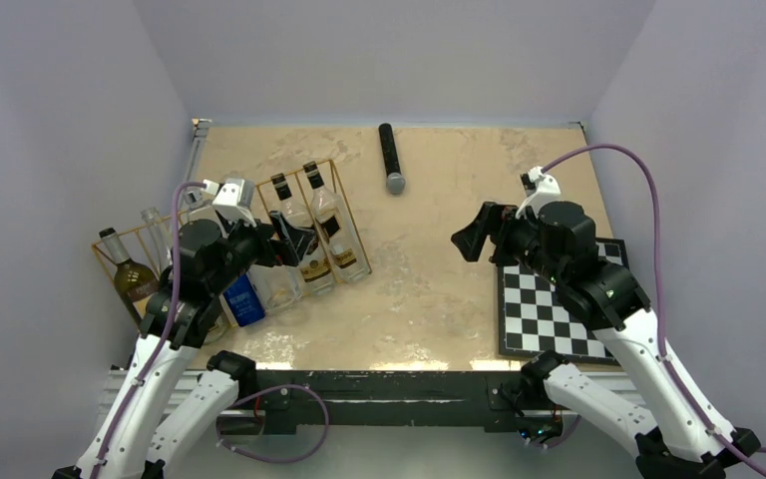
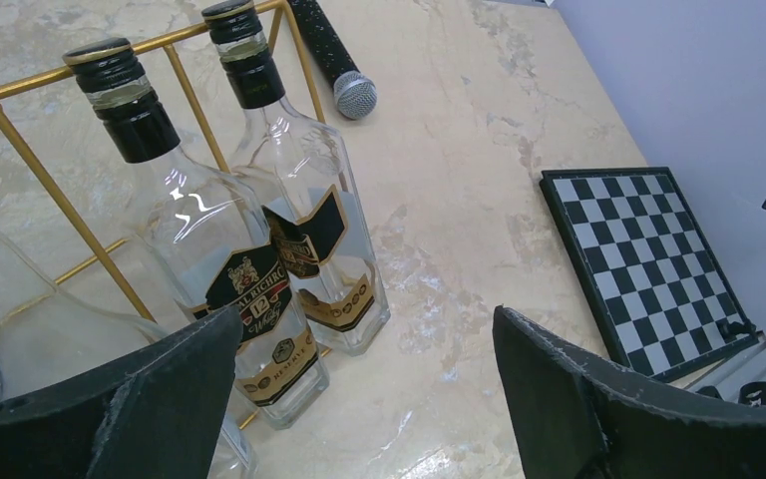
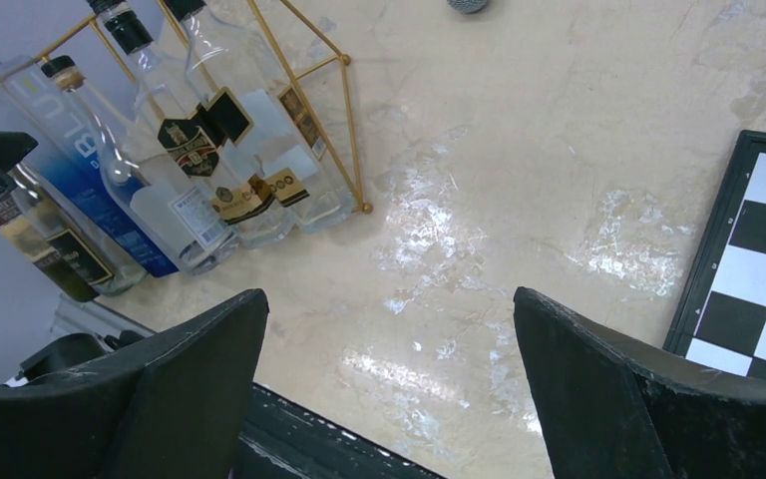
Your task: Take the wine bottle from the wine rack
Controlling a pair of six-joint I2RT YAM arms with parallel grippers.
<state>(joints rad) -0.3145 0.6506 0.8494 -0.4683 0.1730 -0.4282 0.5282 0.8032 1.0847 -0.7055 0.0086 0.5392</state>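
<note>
The wine rack (image 1: 351,215), a gold wire frame, stands at the table's left with several bottles in its bays. The dark green wine bottle (image 1: 130,277) sits in the far-left bay, neck pointing to the back. Two clear whisky bottles (image 1: 314,228) fill the right bays, and a blue bottle (image 1: 244,299) lies between. My left gripper (image 1: 294,242) is open and empty, hovering over the whisky bottles (image 2: 219,259) beside a rack wire (image 2: 60,200). My right gripper (image 1: 474,232) is open and empty above bare table. The right wrist view shows the rack (image 3: 342,60) and wine bottle (image 3: 55,249).
A black microphone (image 1: 391,158) lies at the back centre, also in the left wrist view (image 2: 344,80). A black-and-white chessboard (image 1: 559,309) lies at the right front, under my right arm. Walls close in the table on three sides.
</note>
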